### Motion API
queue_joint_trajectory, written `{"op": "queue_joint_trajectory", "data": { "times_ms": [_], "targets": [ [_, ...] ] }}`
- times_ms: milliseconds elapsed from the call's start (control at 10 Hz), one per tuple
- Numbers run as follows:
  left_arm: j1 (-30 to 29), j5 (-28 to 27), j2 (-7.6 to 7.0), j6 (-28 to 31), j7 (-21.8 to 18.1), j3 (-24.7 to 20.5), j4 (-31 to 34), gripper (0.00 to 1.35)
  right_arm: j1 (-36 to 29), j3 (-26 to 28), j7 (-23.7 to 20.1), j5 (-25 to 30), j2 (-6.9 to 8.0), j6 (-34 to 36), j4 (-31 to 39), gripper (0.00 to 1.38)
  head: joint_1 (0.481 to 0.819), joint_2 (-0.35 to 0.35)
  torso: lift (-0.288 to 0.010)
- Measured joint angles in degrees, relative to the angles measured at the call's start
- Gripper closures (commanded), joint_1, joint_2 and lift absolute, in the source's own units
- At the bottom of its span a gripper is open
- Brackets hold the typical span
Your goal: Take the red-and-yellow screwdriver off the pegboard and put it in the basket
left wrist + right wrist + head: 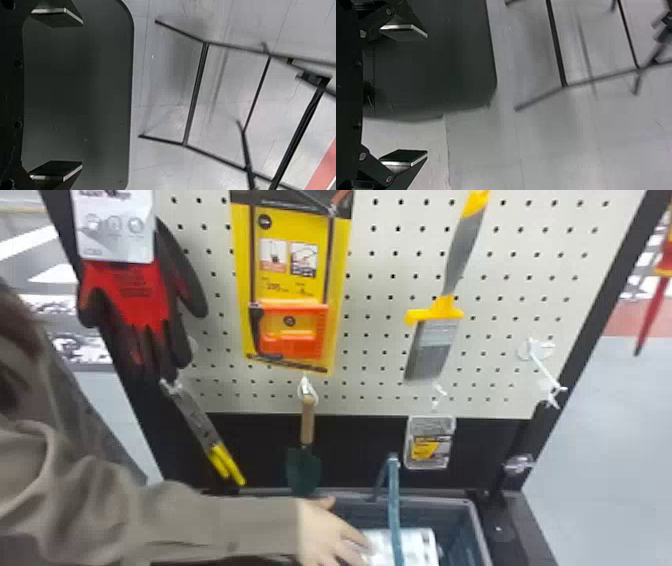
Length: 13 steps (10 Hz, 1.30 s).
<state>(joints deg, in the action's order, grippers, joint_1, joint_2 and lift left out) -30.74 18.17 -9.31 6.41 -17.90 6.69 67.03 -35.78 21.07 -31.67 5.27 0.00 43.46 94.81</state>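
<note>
A red-and-yellow screwdriver (654, 302) shows at the right edge of the head view, beyond the pegboard's black frame, with its dark tip pointing down; what holds it is cut off. The pegboard (380, 340) stands in front, above the blue basket (478, 522), whose blue handle stands up. A person's hand (327, 537) reaches into the basket beside a white package. In the left wrist view my left gripper (56, 93) is open, nothing between its fingers. My right gripper (403, 95) is likewise open and holds nothing in the right wrist view.
Red gloves (127, 297), a packaged saw (290, 285), a paintbrush (435, 345), yellow-handled pliers (205, 430), a trowel (303, 467) and a small clear pack (431, 442) hang before me. A white hook (542, 365) juts out at right. A black metal frame (195, 93) stands on the floor.
</note>
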Motion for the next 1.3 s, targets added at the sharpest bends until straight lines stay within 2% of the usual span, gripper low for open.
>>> {"op": "queue_joint_trajectory", "data": {
  "times_ms": [200, 300, 400, 600, 800, 900, 1100, 1300],
  "targets": [
    [2.66, -2.53, -0.77, 3.32, -1.66, 1.03, -0.02, 0.01, 3.52, -2.92, -1.71, 2.67, 0.0, 3.46, -2.45, 0.3, 0.549, 0.0, -0.1],
    [2.41, -2.49, -0.62, 3.45, -1.81, 0.43, -0.02, 0.02, 4.07, -3.24, -1.66, 2.72, 0.0, 4.46, -2.73, 0.41, 0.549, 0.0, -0.1],
    [1.79, -3.07, -0.15, 3.65, -1.91, -0.57, 0.72, 0.03, 4.09, -3.2, -1.67, 2.16, 0.0, 4.84, -2.85, 0.44, 0.549, 0.0, -0.1],
    [1.29, -5.7, 0.35, 5.42, -3.16, -2.2, 4.04, 0.12, 3.71, -3.1, -1.12, 2.92, 0.0, 5.43, -0.66, 0.44, 0.549, 0.0, -0.1],
    [-1.11, -6.14, 0.7, 3.23, -1.95, -3.82, 6.98, 0.12, 2.23, -1.51, -1.62, 0.68, 0.0, 1.82, -0.77, 0.44, 0.549, 0.0, -0.1],
    [-4.13, -8.06, 1.7, 3.4, 0.74, -5.75, 12.94, 0.12, 0.89, -0.34, -1.17, -0.58, 0.0, 0.64, -0.1, 0.44, 0.549, 0.0, -0.1],
    [-10.34, -10.14, 4.77, 0.79, 5.95, -9.7, 23.72, 0.12, -3.72, 1.74, 4.38, -1.43, 0.0, -2.97, 9.41, 0.44, 0.549, 0.0, -0.1],
    [-14.44, -13.34, 8.6, -0.86, 6.49, -13.73, 33.44, 0.12, -9.2, 5.13, 7.39, -1.19, 0.0, -9.11, 20.6, 0.44, 0.549, 0.0, -0.1]
  ]
}}
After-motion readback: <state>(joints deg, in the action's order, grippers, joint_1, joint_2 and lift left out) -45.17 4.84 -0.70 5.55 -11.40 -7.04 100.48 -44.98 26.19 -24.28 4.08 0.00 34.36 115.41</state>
